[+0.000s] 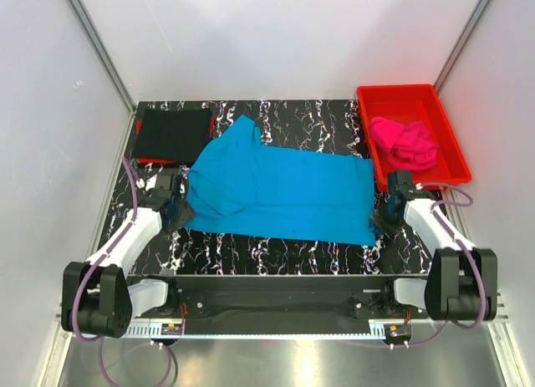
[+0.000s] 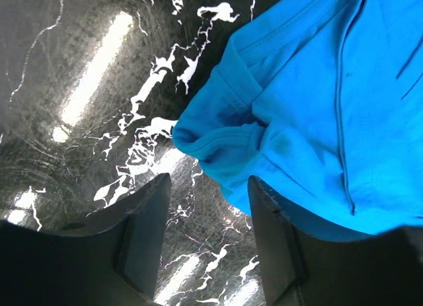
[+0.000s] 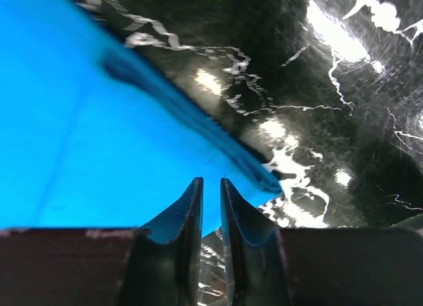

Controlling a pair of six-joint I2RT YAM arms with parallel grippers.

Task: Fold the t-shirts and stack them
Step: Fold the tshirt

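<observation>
1. The turquoise t-shirt (image 1: 280, 195) is lying spread out across the middle of the tabletop (image 1: 276, 253), long way left to right. It's looking partly folded to me, with one sleeve poking toward the back.
2. The black t-shirt (image 1: 173, 134) is sitting as a flat folded square in the back left corner. The pink t-shirt (image 1: 405, 142) is lying crumpled in the red bin (image 1: 451, 153) at back right, so I'm guessing there's plenty of the job left.
3. The left tool (image 2: 208, 187) is hovering at the turquoise shirt's near-left end with its fingers apart and nothing between them. A bunched hemmed edge (image 2: 211, 137) is lying just ahead of the fingertips, mostly toward one finger, not centred in the gap.
4. The right tool (image 3: 208, 182) is sitting at the shirt's near-right corner with its fingers almost together, only a thin slit showing. The cloth is lying right at the tips, but I can't tell if the hem is actually pinched.
5. What I'm worrying about:
   - If the left tool is closing where it is now, it may be grabbing only the bunched lip, or bare tabletop, and the fold would be coming out crooked.
   - If the right side isn't really gripping, that corner will be slipping out on the lift.
   - One side lifting alone would be dragging the shirt into a wrinkled heap.
</observation>
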